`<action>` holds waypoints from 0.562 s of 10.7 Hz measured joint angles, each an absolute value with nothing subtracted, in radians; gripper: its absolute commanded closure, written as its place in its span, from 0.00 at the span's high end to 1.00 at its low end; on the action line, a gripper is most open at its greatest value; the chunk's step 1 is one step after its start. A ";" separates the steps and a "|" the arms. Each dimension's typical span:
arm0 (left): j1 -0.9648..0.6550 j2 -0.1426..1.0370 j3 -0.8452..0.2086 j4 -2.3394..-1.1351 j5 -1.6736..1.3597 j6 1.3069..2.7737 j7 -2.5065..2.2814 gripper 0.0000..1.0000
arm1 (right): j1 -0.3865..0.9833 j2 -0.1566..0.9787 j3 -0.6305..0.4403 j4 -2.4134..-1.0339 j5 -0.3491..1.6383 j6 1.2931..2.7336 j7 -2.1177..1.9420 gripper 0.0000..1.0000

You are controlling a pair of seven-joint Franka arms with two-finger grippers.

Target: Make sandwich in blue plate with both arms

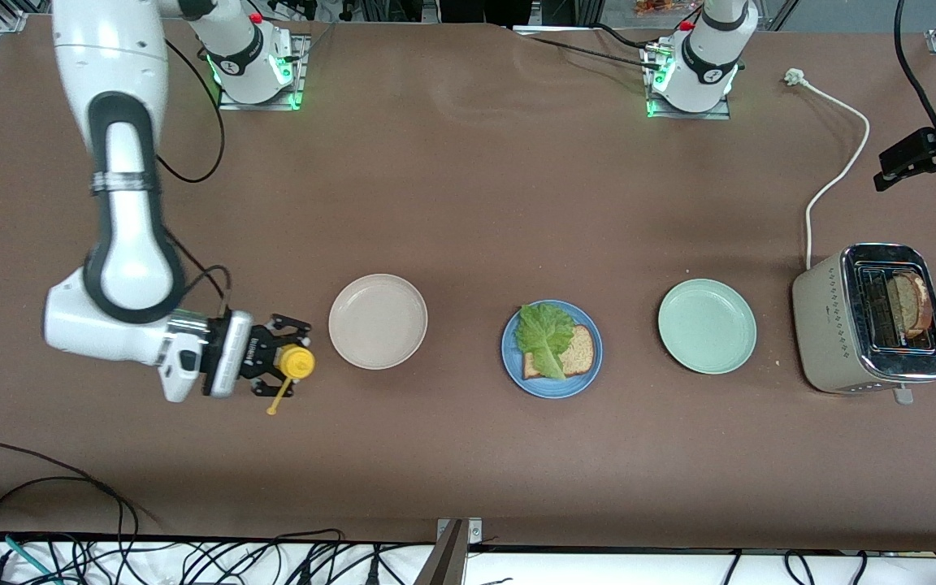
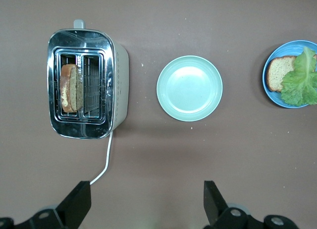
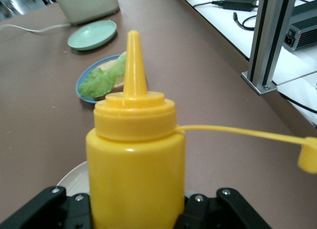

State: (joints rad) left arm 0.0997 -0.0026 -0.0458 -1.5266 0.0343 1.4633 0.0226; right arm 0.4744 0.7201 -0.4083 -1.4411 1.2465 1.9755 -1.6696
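Observation:
The blue plate (image 1: 517,370) sits mid-table with one brown bread slice (image 1: 578,353) and a green lettuce leaf (image 1: 543,337) lying on the slice. They also show in the right wrist view (image 3: 101,80) and the left wrist view (image 2: 292,73). A second bread slice (image 1: 911,305) stands in the toaster (image 1: 834,325). My right gripper (image 1: 293,360) is shut on an upright yellow squeeze bottle (image 3: 136,159), its cap hanging open on a tether, beside the beige plate (image 1: 378,321). My left gripper (image 2: 147,199) is open and empty, high over the table near the toaster's cord.
A mint-green plate (image 1: 707,326) lies between the blue plate and the toaster. The toaster's white cord (image 1: 838,175) runs toward the left arm's base. Cables hang along the table edge nearest the front camera.

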 measured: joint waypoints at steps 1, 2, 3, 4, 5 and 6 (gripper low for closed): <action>0.100 -0.003 -0.046 -1.527 0.034 1.463 0.023 1.00 | 0.551 0.719 -0.409 -1.421 1.195 2.078 -1.568 0.08; 0.100 -0.003 -0.046 -1.527 0.034 1.463 0.023 1.00 | 0.605 0.719 -0.409 -1.415 1.153 2.155 -1.504 0.08; 0.100 -0.003 -0.046 -1.526 0.034 1.463 0.023 1.00 | 0.659 0.720 -0.408 -1.414 1.100 2.241 -1.438 0.08; 0.100 -0.003 -0.047 -1.526 0.034 1.463 0.023 1.00 | 0.719 0.721 -0.407 -1.414 1.029 2.332 -1.364 0.08; 0.100 -0.003 -0.047 -1.526 0.034 1.463 0.023 1.00 | 0.777 0.723 -0.406 -1.414 0.952 2.409 -1.285 0.08; 0.100 -0.003 -0.047 -1.526 0.034 1.463 0.023 1.00 | 0.832 0.726 -0.405 -1.415 0.879 2.465 -1.197 0.08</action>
State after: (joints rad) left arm 0.0997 -0.0025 -0.0467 -1.5261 0.0343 1.4633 0.0226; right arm 0.8317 0.7265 -0.4052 -1.4148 0.8793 2.4651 -1.1966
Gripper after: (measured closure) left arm 0.000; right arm 0.921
